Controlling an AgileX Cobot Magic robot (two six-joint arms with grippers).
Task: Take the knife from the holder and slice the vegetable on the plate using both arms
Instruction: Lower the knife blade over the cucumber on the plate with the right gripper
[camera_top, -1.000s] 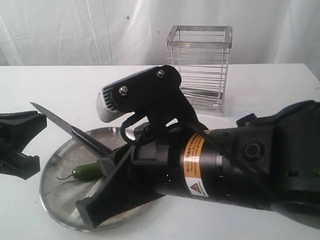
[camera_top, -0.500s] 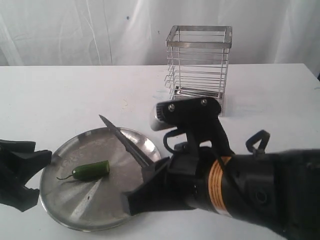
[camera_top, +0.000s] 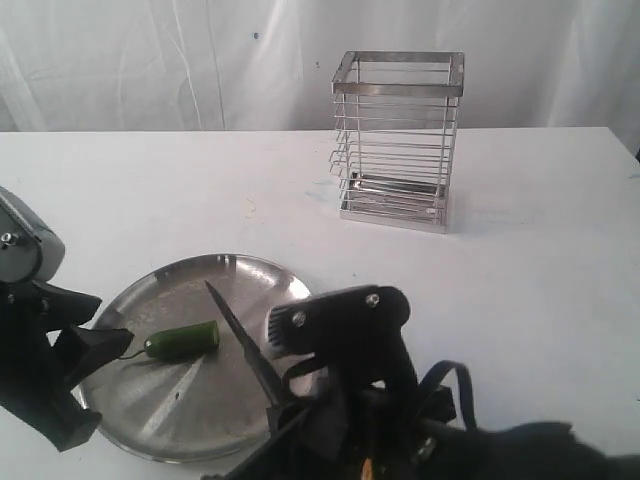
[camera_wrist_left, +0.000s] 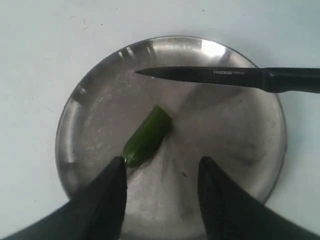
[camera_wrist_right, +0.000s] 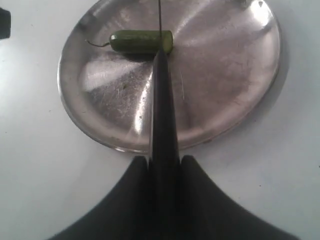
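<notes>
Now the right fingers (camera_wrist_right: 135, 192), pinching the knife (camera_wrist_right: 162, 110) by its handle, have come down, leaving the blade poised over the plate (camera_wrist_right: 225, 90) at the blunt end of the pepper (camera_wrist_right: 140, 41). Meanwhile the left fingers (camera_wrist_left: 107, 190) have advanced and spread beside its stem end; I judge bracing comes next.

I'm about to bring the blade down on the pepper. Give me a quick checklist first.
1. Grip: right gripper clamps the knife: ok.
2. Placement: vegetable lies on the plate: ok.
3. Aim: blade crosses the vegetable's blunt end in the right wrist view: ok.
4. Hold-down: left gripper pins the vegetable: not ok, jaws open, stem end beside one finger.
5. Blade height over the vegetable: cannot tell.
</notes>
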